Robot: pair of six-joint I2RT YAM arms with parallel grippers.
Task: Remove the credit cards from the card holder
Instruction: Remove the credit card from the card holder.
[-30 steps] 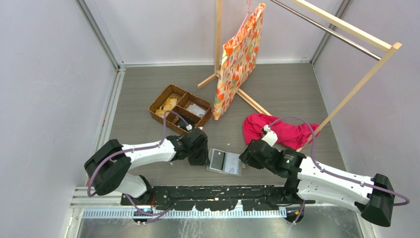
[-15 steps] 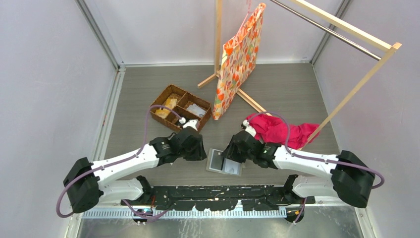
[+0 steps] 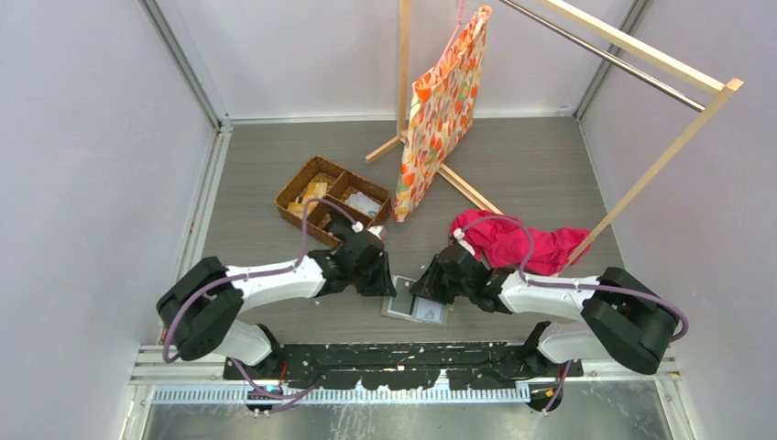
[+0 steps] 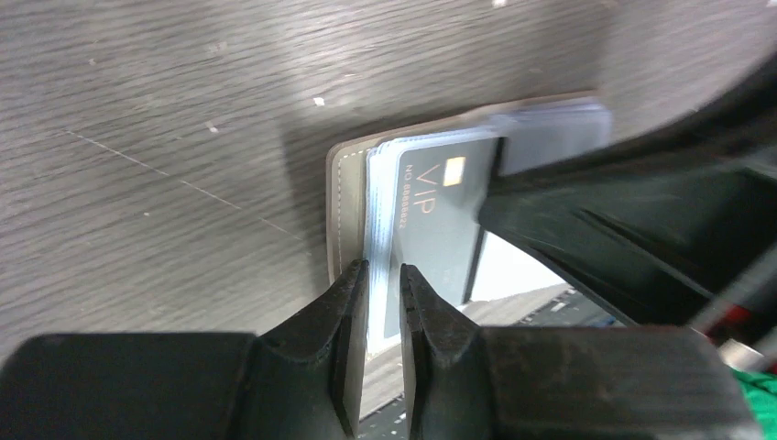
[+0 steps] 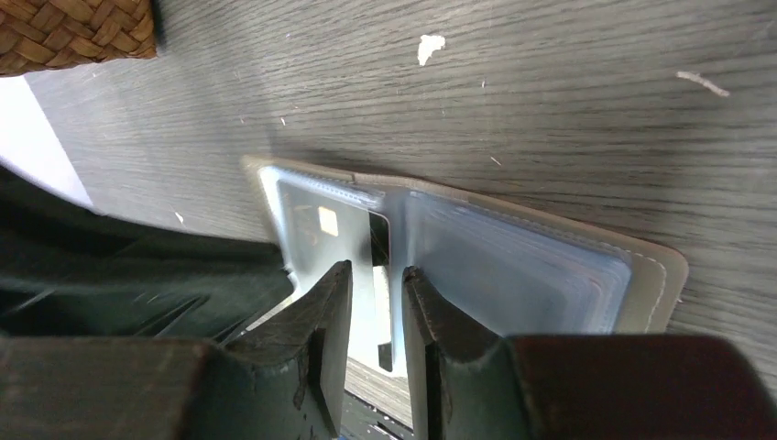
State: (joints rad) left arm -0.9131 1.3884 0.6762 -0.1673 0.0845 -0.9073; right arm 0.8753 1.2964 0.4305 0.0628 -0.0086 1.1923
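Though narrowly gapped over the sleeves, cannot tell whether clamped: jaws of left gripper and right gripper. Lies open on surface at five o'clock from basket: card holder, credit card inside.

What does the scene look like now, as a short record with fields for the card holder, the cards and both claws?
card holder: open flat on the table, clear sleeves facing up
credit cards: one grey, marked VIP, in a sleeve on the left arm's side; others unclear
left claw: at the sleeve edges of that side, jaws narrowly apart, grip unclear
right claw: over the middle fold, jaws narrowly apart, grip unclear
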